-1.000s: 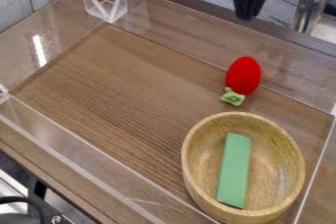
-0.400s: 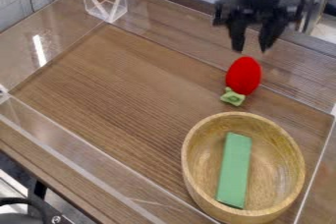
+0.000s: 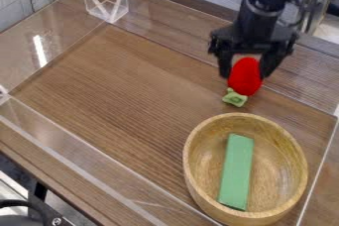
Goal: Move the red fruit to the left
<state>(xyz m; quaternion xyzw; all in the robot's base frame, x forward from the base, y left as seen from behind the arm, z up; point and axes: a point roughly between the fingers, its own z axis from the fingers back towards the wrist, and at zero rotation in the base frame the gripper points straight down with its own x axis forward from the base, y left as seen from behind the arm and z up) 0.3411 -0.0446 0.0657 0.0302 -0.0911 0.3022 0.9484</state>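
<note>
Resting near the table point(image 3: 119, 81)'s right edge — red fruit point(image 3: 247, 75): likely light, soft, matte; take across its rounded middle. Gripper point(image 3: 249, 63) spread wide, straddling it.

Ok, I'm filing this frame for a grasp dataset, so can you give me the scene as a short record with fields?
surface: wooden table inside clear walls
target: red fruit, lying on the table right of centre, green cap toward the camera
gripper: gripper, pointing down, jaws open on either side of the red fruit
grip: not closed on the fruit yet
other items: wooden bowl at the near right, holding a flat green block
space to the left of the fruit: bare wood
</note>
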